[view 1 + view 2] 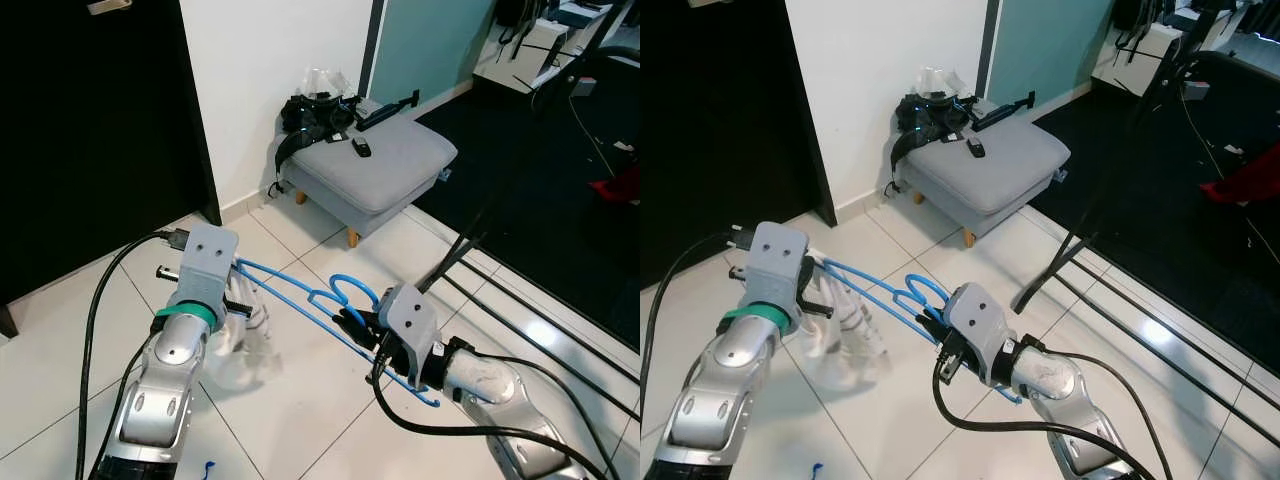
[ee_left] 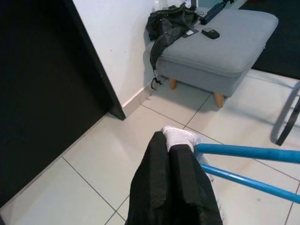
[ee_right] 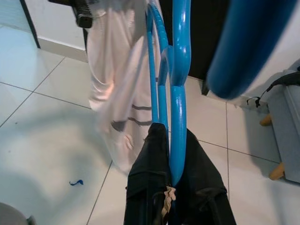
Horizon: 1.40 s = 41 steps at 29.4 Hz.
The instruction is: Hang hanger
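The blue hanger [image 1: 320, 305] is sitting mid-frame — the right gripper [image 1: 362, 330] is squeezing it near the hook, the left gripper [image 1: 243, 297] is pinching the white cloth [image 1: 240, 345] on its end, keeping it level.

Hanger [image 1: 300, 296]: blue plastic, held level above the tiled floor, hook [image 1: 350, 291] curving upward. White garment with dark stripes [image 1: 845, 325] hangs limp from its far end.
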Tool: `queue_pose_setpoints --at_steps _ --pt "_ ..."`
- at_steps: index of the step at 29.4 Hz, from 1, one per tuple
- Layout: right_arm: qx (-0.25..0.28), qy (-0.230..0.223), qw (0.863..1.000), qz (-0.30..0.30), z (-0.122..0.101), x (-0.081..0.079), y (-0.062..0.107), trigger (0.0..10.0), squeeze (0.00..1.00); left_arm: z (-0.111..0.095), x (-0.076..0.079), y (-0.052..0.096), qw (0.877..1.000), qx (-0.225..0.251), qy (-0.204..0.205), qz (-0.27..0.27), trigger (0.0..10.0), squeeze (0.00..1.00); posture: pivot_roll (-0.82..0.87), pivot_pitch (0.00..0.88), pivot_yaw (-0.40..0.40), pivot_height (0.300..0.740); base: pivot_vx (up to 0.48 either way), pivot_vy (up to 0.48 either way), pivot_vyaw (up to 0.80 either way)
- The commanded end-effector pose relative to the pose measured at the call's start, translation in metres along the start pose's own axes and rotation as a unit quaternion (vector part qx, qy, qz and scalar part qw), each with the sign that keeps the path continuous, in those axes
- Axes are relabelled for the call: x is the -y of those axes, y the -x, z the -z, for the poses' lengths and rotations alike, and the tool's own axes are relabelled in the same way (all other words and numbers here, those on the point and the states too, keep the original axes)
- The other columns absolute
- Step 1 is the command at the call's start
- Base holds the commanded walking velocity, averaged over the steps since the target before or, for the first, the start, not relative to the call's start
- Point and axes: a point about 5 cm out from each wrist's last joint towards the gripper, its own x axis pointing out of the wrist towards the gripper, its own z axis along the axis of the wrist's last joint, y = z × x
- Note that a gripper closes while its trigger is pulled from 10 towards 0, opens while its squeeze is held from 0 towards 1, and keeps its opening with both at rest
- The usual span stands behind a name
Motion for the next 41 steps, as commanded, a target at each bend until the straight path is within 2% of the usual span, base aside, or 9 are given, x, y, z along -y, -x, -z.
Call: queue_pose_setpoints --at_steps 1,7,15,22,28,31,34,38,41 --pt "-0.003 -0.012 1.000 -0.007 0.004 -0.003 0.001 10.0 0.00 -0.001 0.004 0.002 1.000 0.004 -0.007 0.003 10.0 0.00 -0.10 0.138 0.032 0.740 0.000 0.000 0.00" --pt "-0.020 -0.006 0.997 -0.080 0.005 -0.014 0.012 10.0 0.00 -0.004 0.005 -0.002 0.997 0.034 -0.067 0.001 10.0 0.00 -0.11 0.135 0.021 0.740 0.000 0.000 0.00" --pt "-0.054 0.005 0.996 -0.075 0.018 -0.008 0.020 10.0 0.00 -0.019 0.004 -0.001 0.996 0.063 -0.064 0.012 10.0 0.00 -0.10 0.127 0.023 0.740 0.000 0.000 0.00" --pt "-0.048 0.020 0.999 -0.013 0.017 0.007 -0.001 10.0 0.00 -0.029 0.014 0.009 0.995 0.081 -0.045 0.047 10.0 0.00 -0.09 0.120 0.032 0.740 0.000 0.000 0.00" --pt "0.013 0.018 0.999 0.031 -0.004 0.017 -0.024 10.0 0.00 -0.023 0.018 0.011 0.995 0.072 -0.050 0.055 10.0 0.00 -0.07 0.112 0.031 0.740 0.000 0.000 0.00" --pt "0.045 -0.002 0.999 0.014 -0.013 0.013 -0.029 10.0 0.00 -0.018 0.021 0.010 0.995 0.062 -0.051 0.060 10.0 0.00 -0.07 0.112 0.031 0.740 0.000 0.000 0.00" --pt "0.066 -0.031 0.996 -0.052 -0.019 -0.001 -0.031 10.0 0.00 -0.014 0.024 0.008 0.994 0.060 -0.062 0.063 10.0 0.00 -0.07 0.112 0.027 0.740 0.000 0.000 0.00" --pt "0.027 -0.034 0.989 -0.143 -0.005 -0.022 -0.018 10.0 0.00 -0.027 0.028 0.003 0.989 0.100 -0.085 0.063 10.0 0.00 -0.07 0.116 0.015 0.740 0.000 0.000 0.00" --pt "-0.001 -0.030 0.989 -0.144 0.007 -0.023 -0.010 10.0 0.00 -0.038 0.029 0.002 0.986 0.126 -0.086 0.067 10.0 0.00 -0.07 0.116 0.018 0.740 0.000 0.000 0.00"
